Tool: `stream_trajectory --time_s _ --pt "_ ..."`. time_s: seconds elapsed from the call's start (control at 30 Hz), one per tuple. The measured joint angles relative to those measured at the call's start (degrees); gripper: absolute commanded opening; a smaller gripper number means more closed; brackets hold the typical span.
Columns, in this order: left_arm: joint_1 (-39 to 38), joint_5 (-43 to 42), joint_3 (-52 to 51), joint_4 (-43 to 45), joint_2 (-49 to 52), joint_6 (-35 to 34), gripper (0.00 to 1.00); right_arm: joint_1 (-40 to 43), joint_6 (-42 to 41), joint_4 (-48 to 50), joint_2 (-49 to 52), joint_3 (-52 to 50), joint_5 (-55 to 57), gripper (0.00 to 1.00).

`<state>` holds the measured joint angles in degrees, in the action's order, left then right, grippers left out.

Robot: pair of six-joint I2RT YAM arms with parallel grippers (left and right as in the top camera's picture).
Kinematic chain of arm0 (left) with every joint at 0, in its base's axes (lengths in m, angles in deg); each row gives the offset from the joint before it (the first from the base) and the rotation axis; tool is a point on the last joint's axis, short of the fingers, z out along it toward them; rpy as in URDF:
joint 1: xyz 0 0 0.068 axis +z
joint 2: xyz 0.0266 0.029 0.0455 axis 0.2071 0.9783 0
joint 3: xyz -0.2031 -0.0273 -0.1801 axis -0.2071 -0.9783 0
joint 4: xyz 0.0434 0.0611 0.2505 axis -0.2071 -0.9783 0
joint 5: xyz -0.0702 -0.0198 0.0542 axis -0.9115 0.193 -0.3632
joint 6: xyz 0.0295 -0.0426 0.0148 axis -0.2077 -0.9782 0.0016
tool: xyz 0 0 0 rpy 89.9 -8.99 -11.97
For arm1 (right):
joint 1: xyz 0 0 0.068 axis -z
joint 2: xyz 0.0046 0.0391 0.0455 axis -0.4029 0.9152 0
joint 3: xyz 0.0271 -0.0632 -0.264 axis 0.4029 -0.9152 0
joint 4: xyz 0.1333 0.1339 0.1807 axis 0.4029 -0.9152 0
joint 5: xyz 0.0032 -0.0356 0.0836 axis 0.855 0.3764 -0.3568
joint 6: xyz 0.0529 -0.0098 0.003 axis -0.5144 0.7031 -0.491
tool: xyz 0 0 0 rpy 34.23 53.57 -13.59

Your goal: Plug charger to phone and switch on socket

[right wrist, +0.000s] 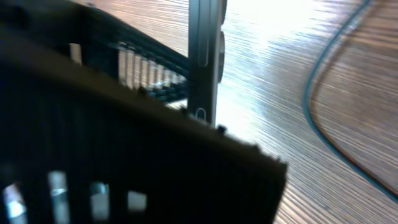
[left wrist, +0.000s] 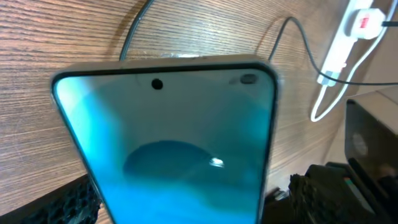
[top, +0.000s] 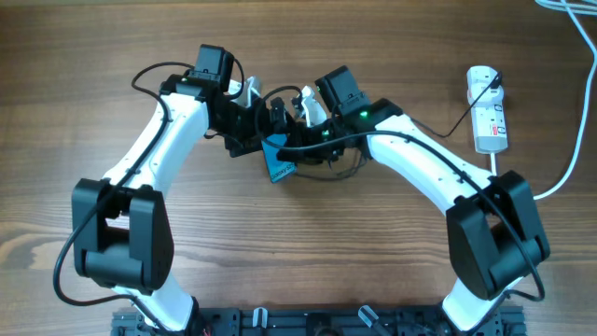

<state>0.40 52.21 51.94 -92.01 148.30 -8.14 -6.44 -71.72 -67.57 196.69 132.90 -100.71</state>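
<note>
The phone (top: 277,162), with its cyan screen lit, is held tilted just above the table at the centre. My left gripper (top: 258,140) is open around it. In the left wrist view the phone (left wrist: 174,149) fills the frame between the black jaw pads. My right gripper (top: 297,138) is close against the phone's right side, and its jaws are hidden. The right wrist view shows the phone (right wrist: 208,56) edge-on behind a dark blurred mass. The charger cable (top: 448,126) runs from its plug in the socket (top: 489,112) towards the right arm. Its connector is not visible.
The socket's thick white cord (top: 569,159) loops off the table's right edge. The socket also shows in the left wrist view (left wrist: 364,22). The black cable lies on the wood in the right wrist view (right wrist: 326,124). The two arms crowd together at the table's middle.
</note>
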Motion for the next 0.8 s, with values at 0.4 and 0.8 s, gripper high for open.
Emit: stream_trajectory --time_s 0.4,0.8 --pt "13.2 -28.6 0.0 12.7 -16.7 3.9 0.83 7.2 -16.4 47.4 0.5 -0.3 -36.9 0.04" --pt "13.3 -43.0 -0.2 35.8 -21.6 -3.4 0.62 5.9 -49.8 87.5 0.4 0.4 -37.4 0.04"
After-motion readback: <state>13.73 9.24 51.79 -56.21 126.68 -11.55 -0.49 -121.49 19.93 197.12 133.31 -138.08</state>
